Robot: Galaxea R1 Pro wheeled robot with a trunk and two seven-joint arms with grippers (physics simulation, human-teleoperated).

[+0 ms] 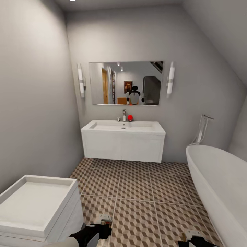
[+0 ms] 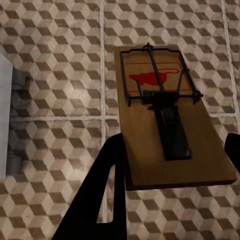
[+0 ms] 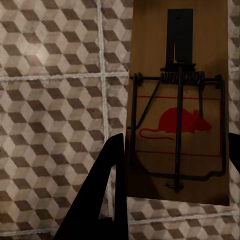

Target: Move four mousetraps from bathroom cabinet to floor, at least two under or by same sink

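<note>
Mousetrap [image 2: 165, 115] (edge cropped) between end-effector fingers [image 2: 100, 195]

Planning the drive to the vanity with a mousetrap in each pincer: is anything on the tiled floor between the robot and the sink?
Nothing visible blocks it. The bathroom floor is bare tile up to the bathroom sink. The bathtub lines the right side and a white unit the left. Each mousetrap sits between pincer fingers.
</note>
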